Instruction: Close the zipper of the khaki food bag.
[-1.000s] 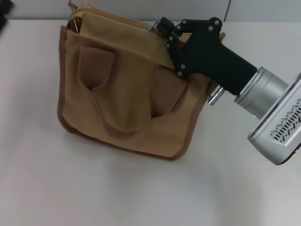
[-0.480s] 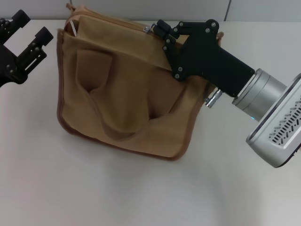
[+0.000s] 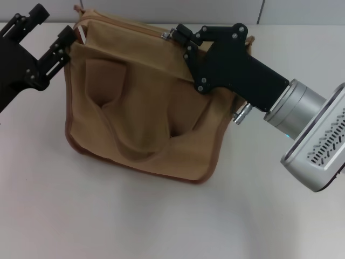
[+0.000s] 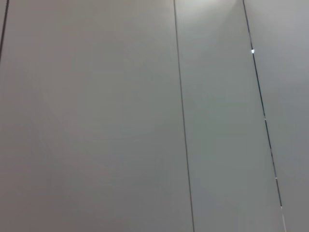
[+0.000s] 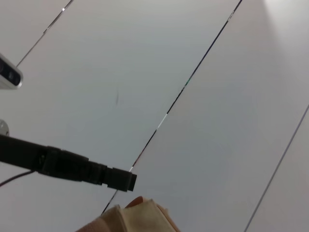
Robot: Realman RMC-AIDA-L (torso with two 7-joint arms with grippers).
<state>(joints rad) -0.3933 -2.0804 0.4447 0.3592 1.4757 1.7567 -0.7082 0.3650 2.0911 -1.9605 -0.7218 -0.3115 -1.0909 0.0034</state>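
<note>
The table (image 3: 161,216) is a pale flat surface, and the bag (image 3: 140,108) lies on its far half, nearer the robot's left, one broad side facing up with a handle (image 3: 135,145) draped flat over it. Brown trim (image 3: 135,168) runs round its edges. The zipper (image 3: 129,28) runs along the bag's far top edge.

The right arm (image 3: 312,145) reaches in from the right, over the bag's right part. The right gripper (image 3: 175,33) sits at the far edge of the bag, its fingertips drawn narrow together on the small silver pull tab (image 3: 166,35). The left gripper (image 3: 51,27) is at the bag's far left corner, fingers spread wide with nothing between them, one fingertip just beside the corner.

Only the head view shows the bag whole and both claws. The left wrist view shows just grey wall panels (image 4: 96,121) with thin seams. The right wrist view shows similar panels, a dark finger and, low in the picture, a small corner of tan cloth (image 5: 130,220).
</note>
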